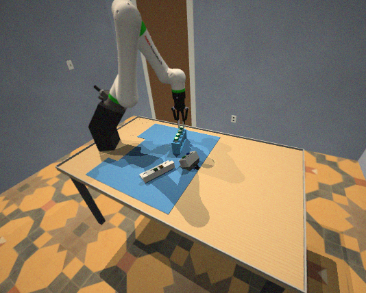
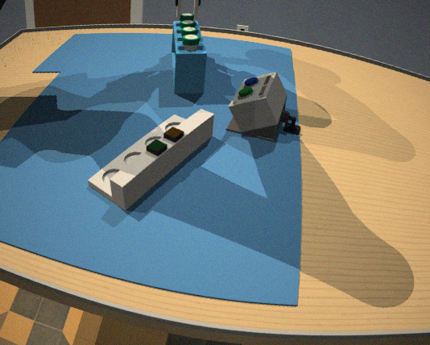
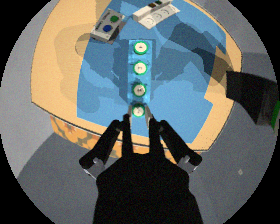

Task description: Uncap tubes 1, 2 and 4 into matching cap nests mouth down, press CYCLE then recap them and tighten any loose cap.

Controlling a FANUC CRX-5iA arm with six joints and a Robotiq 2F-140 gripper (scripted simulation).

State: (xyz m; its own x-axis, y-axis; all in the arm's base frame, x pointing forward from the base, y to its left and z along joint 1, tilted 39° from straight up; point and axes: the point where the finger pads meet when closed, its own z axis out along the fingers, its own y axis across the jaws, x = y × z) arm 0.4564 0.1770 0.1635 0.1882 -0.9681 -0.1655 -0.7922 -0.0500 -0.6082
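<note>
The blue decapping station stands at the back of the blue mat. All of its tubes carry green caps with white dots. My gripper hangs straight down over the end tube farthest from the exterior camera. It is shut on that tube's cap, which sits on its tube. The other caps are untouched. The white cap tray has empty nests. Its green lamp and amber lamp look dark.
The small grey desk with the blue key and the green key stands to the right of the station. The arm's black base sits at the table's back left corner.
</note>
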